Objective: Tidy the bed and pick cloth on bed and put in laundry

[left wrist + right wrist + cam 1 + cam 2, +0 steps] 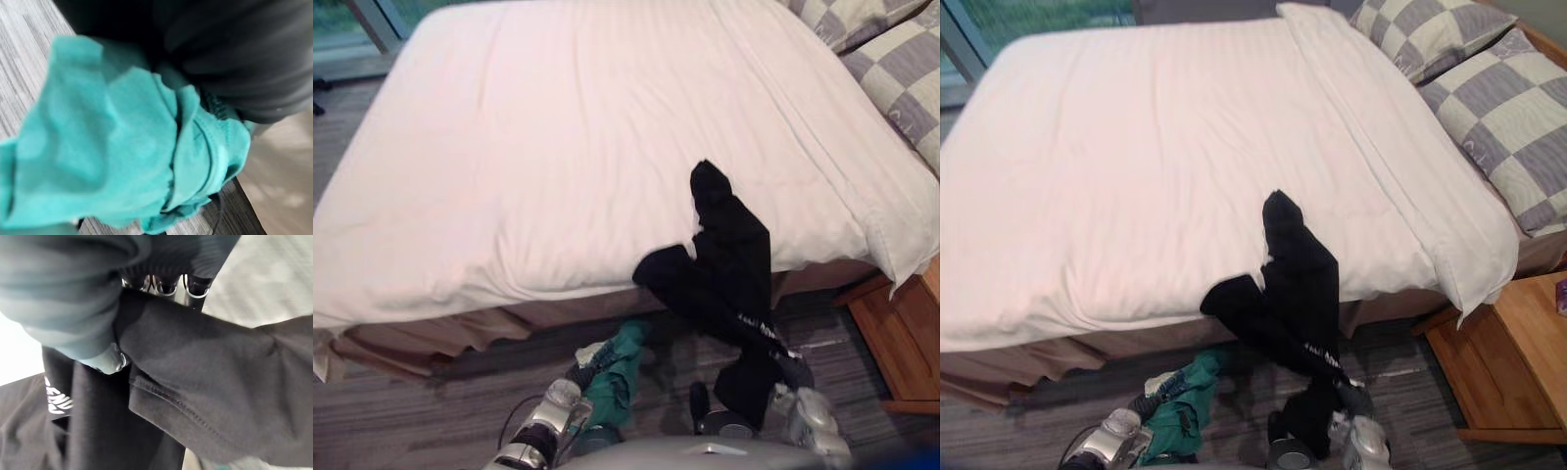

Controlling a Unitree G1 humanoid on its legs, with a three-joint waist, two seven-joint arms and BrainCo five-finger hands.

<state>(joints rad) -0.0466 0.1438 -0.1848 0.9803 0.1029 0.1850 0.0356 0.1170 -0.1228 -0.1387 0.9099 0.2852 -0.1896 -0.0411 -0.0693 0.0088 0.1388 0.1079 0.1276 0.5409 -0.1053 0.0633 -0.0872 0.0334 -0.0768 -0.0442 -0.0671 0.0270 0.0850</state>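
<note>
- At the lower edge of the frame, the right hand (78,293) has its fingers (195,285) curled over a fold of the black garment (732,255), pinching it.
- The garment runs up from that grip and over the bed's near edge, its top end lying on the white duvet (558,147). The low hold looks meant to drag it off the mattress.
- At lower left, a teal cloth (107,147) is bunched against the left hand (230,58), probably gathered for the laundry.
- The cloth covers that hand's fingers, so I cannot tell how far they are closed.
- The checked pillows (1518,108) and wooden nightstand (1518,352) are cut off at the right.
</note>
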